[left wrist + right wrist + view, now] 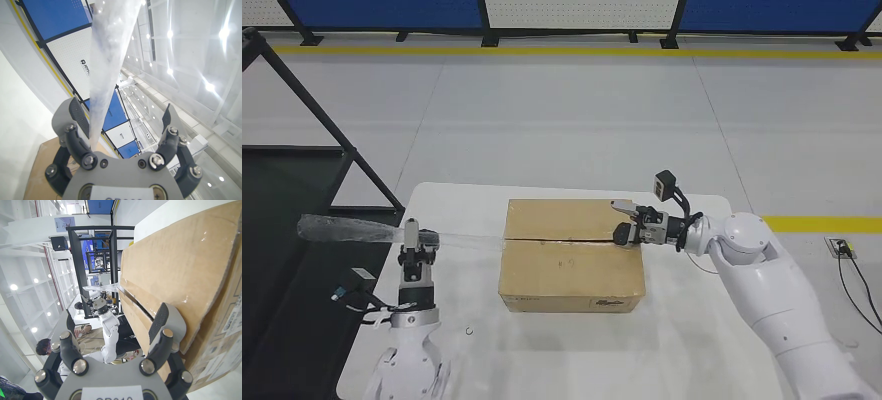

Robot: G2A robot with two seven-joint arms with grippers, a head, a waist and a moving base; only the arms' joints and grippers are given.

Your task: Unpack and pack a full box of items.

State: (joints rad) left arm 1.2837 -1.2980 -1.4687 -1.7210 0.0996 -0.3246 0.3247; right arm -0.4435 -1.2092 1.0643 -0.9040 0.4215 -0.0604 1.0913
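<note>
The closed box is filling the middle of the table, blocking the straight way between my arms. A taut tape strip is crossing the space left of it, passing between my left gripper's spread fingers. Bare tabletop is giving passage along the box's near side.

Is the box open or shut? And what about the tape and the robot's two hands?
box, flaps shut, thin gap along the seam.
clear tape, peeled up, stretched out sideways from the box's end.
left gripper, fingers open, clear tape against one finger.
right gripper, fingers open, one finger on the box top.
</note>
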